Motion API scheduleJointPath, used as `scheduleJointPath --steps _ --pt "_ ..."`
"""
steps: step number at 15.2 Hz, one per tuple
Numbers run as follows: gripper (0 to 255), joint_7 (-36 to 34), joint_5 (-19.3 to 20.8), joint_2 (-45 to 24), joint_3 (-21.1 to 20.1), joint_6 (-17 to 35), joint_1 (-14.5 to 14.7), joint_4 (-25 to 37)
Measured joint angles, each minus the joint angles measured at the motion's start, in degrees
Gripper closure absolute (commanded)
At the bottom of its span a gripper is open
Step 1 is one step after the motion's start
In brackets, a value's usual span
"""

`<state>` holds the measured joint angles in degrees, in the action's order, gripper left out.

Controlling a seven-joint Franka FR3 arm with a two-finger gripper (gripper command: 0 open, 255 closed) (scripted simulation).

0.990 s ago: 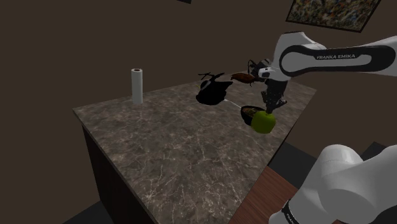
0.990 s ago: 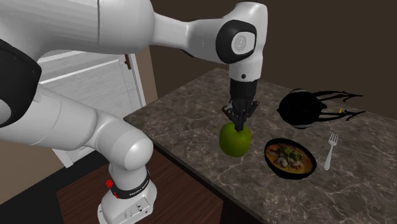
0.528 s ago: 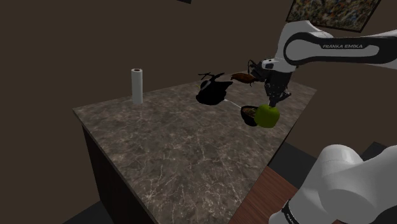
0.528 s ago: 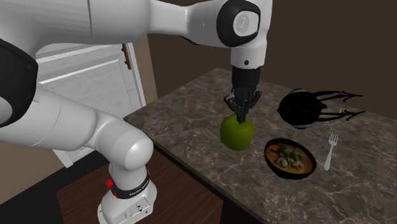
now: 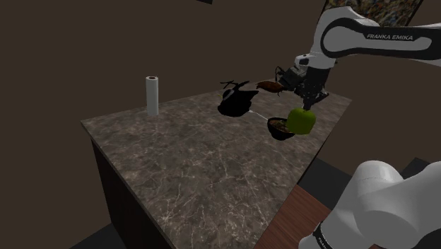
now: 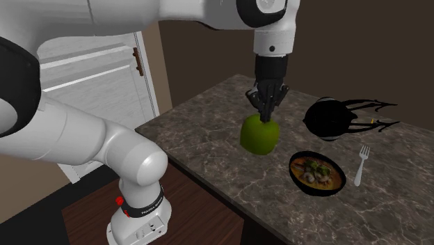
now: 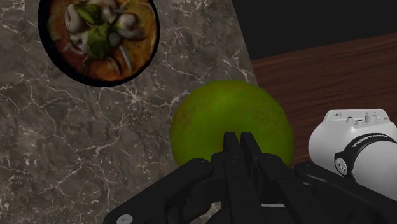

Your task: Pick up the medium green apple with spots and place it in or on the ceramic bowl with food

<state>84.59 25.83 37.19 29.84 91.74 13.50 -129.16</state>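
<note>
The green apple [image 6: 260, 135] hangs in the air above the marble counter, with my black gripper [image 6: 268, 113] shut on its top. In the shoulder view the apple [image 5: 302, 120] sits just under the gripper [image 5: 308, 105], beside the bowl [image 5: 278, 128]. The wrist view has the fingertips pressed together on the apple [image 7: 216, 121] with the gripper [image 7: 240, 141] over it. The dark bowl of food [image 6: 316, 174] stands on the counter a little away from the apple, and it lies beyond the apple [image 7: 97, 32] as the hand looks down.
A fork [image 6: 360, 163] lies beside the bowl. A black round object [image 6: 330, 118] with thin prongs sits behind it. A white paper roll [image 5: 151, 95] stands at the counter's far corner. The counter edge [image 6: 209, 184] drops to a wooden floor near my stand [image 6: 139, 223].
The gripper has risen with the apple in it, lifting it off the counter.
</note>
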Motion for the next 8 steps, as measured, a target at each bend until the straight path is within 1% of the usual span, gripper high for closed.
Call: scheduleJointPath --steps 1,3,6,8 --pt "255 0.1 -0.1 -0.1 -0.1 -0.4 0.1 0.6" --pt "255 1.7 -0.4 -2.4 1.2 -0.8 0.5 3.7" --pt "255 5.3 -1.5 -8.1 4.5 -1.2 1.9 10.7" --pt "255 8.5 -2.7 -12.9 7.6 -0.8 2.9 15.8"
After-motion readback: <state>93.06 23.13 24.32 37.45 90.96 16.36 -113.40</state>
